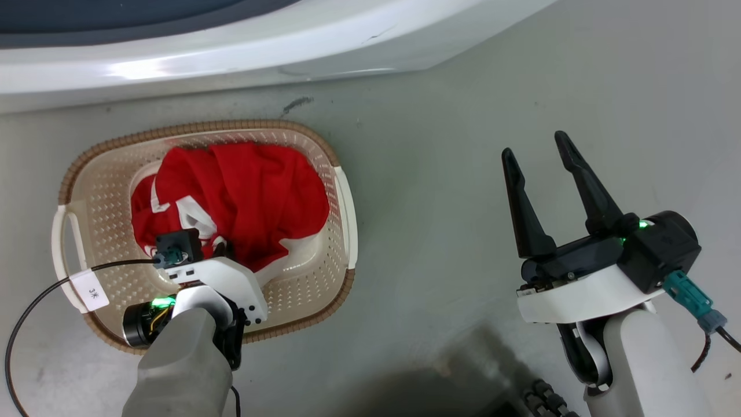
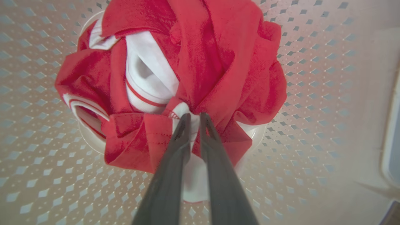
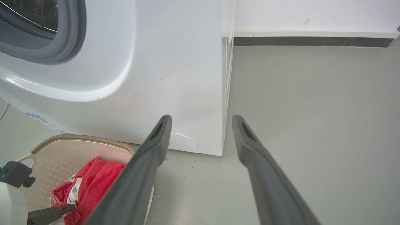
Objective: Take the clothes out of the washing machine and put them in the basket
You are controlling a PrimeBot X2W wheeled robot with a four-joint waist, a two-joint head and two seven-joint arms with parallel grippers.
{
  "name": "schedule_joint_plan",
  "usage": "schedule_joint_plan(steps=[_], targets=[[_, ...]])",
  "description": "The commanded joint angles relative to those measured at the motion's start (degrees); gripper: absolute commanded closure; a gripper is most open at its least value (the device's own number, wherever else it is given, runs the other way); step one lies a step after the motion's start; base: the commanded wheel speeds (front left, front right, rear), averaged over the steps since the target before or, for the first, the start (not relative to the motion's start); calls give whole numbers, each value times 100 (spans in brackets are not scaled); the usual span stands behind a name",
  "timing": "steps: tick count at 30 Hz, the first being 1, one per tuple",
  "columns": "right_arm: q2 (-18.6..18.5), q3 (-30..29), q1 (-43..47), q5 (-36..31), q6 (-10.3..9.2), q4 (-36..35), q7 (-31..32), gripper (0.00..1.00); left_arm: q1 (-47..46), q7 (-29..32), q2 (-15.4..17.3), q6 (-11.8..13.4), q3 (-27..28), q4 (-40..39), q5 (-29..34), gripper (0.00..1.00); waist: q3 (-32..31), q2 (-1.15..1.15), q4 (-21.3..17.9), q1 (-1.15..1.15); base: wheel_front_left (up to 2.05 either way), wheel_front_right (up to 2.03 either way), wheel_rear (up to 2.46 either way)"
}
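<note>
Clothes (image 1: 243, 197) lie bundled in the basket (image 1: 191, 128), the striped piece and the plain red one together, so I judge that the step in hand is setting down the load. The left gripper (image 2: 193, 116) reaches down into the basket, its fingers (image 2: 175, 162) pressed almost together on a fold of the cloth at the tips. The right gripper (image 1: 534, 143) hangs over the floor (image 1: 463, 174), spread wide and holding nothing.

The next move calls for letting the fold go and then rising straight up, so that no cloth comes out with the fingers.

The basket stands on smooth grey floor just in front of the washer (image 1: 231, 52). Its porthole (image 3: 62, 47) is only partly in the right wrist view, too little to tell if the drum is empty. Beyond the washer runs a white wall (image 3: 312, 15) with a dark skirting (image 3: 312, 41).
</note>
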Motion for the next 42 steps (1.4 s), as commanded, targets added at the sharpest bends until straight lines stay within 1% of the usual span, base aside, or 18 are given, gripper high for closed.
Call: schedule_joint_plan(steps=[1,4,7,9,13,20,28,33,39,42], targets=[[2,-20,-88,-42,-4,75,-50,0,36,-25,-11,-16,17,31,-17,0,-249,0,47,-2,0,0,0],[1,-66,-9,-152,-4,220,-76,0,237,-21,-70,-39,47,22,-38,0,-684,0,129,-2,0,0,0],[0,-119,122,-208,-4,331,-93,0,438,-20,-98,3,100,-262,-19,0,-1184,0,229,-2,0,0,0],[-1,-186,233,-251,-4,412,-81,0,705,-21,-131,56,142,-577,50,0,-1556,0,292,-2,0,0,0],[-2,-327,513,-340,-4,492,0,0,1316,-20,-185,71,324,-1233,177,0,-2312,0,418,-2,0,0,0],[-1,-562,1025,-451,-4,366,269,0,2201,-21,-254,100,635,-2590,641,0,-3226,0,607,-2,0,0,0],[0,-863,1437,-510,-4,66,520,0,2843,-21,-306,114,976,-4432,1217,0,-3862,0,773,-2,0,0,0],[0,-1021,1631,-565,-4,-77,631,0,3071,-22,-294,47,1082,-5413,1573,0,-4143,0,842,-2,0,0,0],[1,-1097,1850,-628,-4,-207,749,0,3343,-22,-129,-16,1016,-6175,1987,0,-4388,0,928,-2,0,0,0],[0,-1086,1951,-675,-4,-252,803,0,3549,-22,-56,9,948,-6395,2127,0,-4482,0,940,-2,0,0,0]])
